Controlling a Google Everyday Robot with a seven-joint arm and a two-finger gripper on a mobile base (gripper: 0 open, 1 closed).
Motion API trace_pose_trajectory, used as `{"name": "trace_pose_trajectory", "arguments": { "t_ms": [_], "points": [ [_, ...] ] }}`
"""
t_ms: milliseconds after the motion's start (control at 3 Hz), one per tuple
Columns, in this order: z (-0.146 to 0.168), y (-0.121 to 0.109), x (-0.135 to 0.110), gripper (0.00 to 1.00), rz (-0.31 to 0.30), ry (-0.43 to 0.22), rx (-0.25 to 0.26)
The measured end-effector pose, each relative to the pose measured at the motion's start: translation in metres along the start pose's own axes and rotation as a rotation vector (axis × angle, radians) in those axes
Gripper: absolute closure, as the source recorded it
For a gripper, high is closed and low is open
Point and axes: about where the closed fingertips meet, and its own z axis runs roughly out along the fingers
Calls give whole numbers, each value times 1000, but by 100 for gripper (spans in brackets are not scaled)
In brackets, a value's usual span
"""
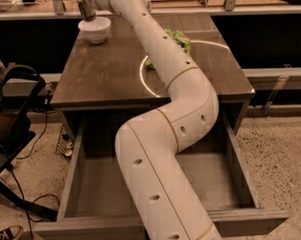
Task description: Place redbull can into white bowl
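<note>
Jaws appear pinched on the can near its top, though the gripper is partly out of view at far left. Can hangs upright just above the bowl, over its far rim. Judged light, rigid, slick and easily dented; a firm side hold on the body suits.

The dark tabletop carried the white bowl by its far left corner and a green bag toward the far right, partly behind the arm. The gripper hung over the bowl.
</note>
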Motion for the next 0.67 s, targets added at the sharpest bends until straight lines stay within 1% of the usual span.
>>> {"name": "trace_pose_trajectory", "arguments": {
  "t_ms": [333, 667],
  "points": [
    [11, 14, 26, 100, 33, 44, -35],
    [11, 14, 26, 100, 33, 44, -35]
  ]
}}
